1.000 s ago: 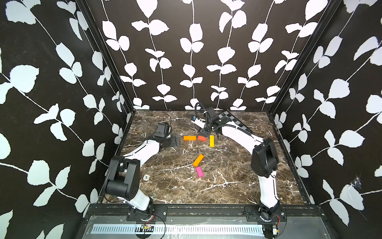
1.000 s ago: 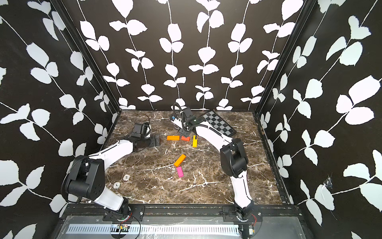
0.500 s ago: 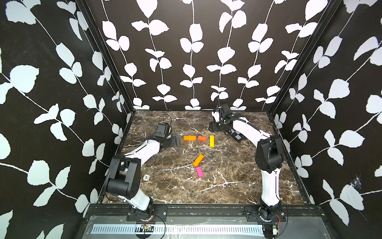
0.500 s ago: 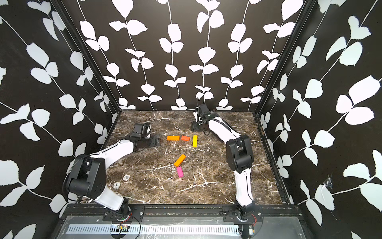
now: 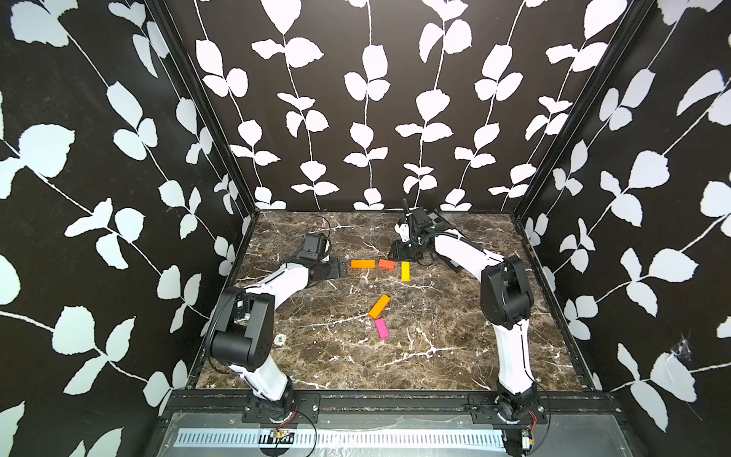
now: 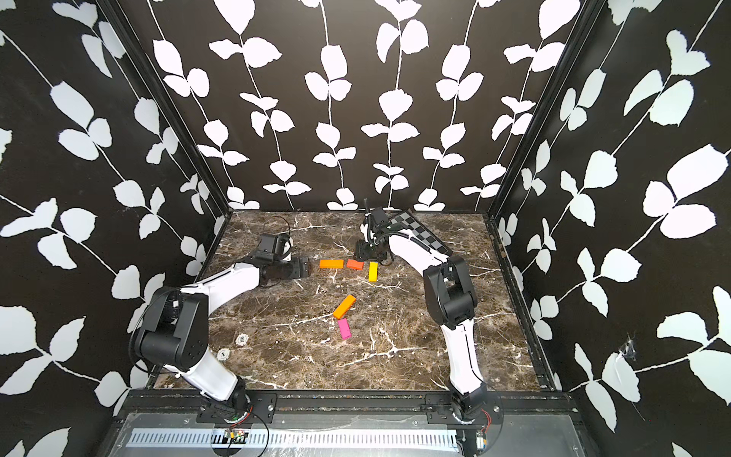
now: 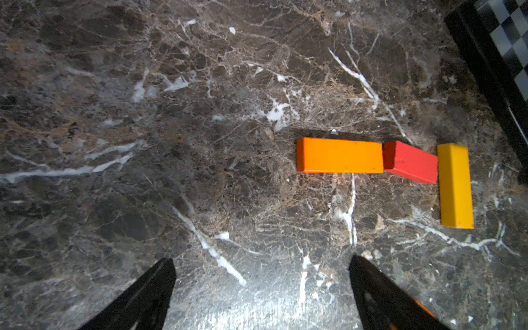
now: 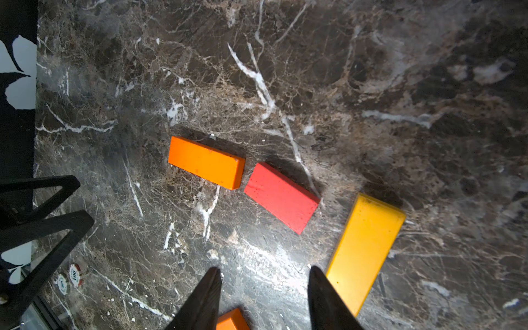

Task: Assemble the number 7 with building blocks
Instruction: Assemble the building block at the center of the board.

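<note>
Both top views show an orange block (image 5: 363, 264), a red-orange block (image 5: 387, 264) and a yellow block (image 5: 405, 271) forming a corner at the back of the marble floor. The red-orange one lies slightly askew. Nearer the front, a second orange block (image 5: 379, 306) lies slanted, with a pink block (image 5: 381, 329) just below it. My left gripper (image 7: 261, 261) rests low, left of the orange block (image 7: 340, 155), open and empty. My right gripper (image 8: 264, 271) hovers just behind the yellow block (image 8: 365, 248), jaws apart with only floor between the tips.
A black-and-grey checkered board (image 6: 419, 233) lies at the back right, partly under the right arm. Two poker chips (image 6: 241, 339) sit on the floor front left. Black leaf-patterned walls (image 5: 118, 198) close in the left, back and right sides.
My right gripper swung off to the back right, then returned beside the yellow block, its jaws narrowing. The left arm shifted slightly forward and to the right, and all the blocks stayed put.
</note>
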{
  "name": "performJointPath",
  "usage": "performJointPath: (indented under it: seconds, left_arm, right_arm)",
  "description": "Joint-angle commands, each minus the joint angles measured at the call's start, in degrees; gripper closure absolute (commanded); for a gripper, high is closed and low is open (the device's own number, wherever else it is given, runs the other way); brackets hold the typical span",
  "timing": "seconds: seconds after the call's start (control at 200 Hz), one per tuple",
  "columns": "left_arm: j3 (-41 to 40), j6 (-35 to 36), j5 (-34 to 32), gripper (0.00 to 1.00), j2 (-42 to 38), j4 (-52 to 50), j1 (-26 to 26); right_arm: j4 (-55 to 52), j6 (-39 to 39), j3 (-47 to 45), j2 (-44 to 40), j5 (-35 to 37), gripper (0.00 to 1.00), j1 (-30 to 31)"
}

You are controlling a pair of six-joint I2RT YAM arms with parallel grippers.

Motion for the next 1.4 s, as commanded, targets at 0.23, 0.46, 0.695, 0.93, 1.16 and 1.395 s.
performJointPath:
  seconds: [0.23, 0.46, 0.695, 0.93, 1.16, 1.395]
  left_arm:
    - [0.9, -0.3, 1.0, 0.03, -0.4, 0.4, 0.4]
    - [0.7, -0.2, 1.2, 0.03, -0.4, 0.4, 0.4]
    - [0.4, -0.2, 1.1, 0.03, -0.7, 0.4, 0.4]
    - [-0.1, -0.2, 1.0, 0.03, -0.7, 0.7, 0.4]
    - [-0.2, -0.2, 0.8, 0.03, -0.8, 0.7, 0.4]
    - [-0.2, -0.2, 0.8, 0.03, -0.8, 0.7, 0.4]
  right_arm:
    - [-0.6, 2.4, -0.2, 4.0, 0.0, 0.57, 0.2]
    - [-0.7, 2.9, 1.0, 5.4, 0.3, 0.56, 0.0]
    - [-0.3, 3.3, 0.3, 5.6, 0.9, 0.57, 0.0]
    - [0.5, 3.6, 0.8, 6.6, 1.3, 0.57, -0.1]
    - [0.4, 3.8, 1.5, 7.3, 1.3, 0.56, -0.1]
    - [0.4, 3.7, 1.8, 7.8, 1.3, 0.56, 0.0]
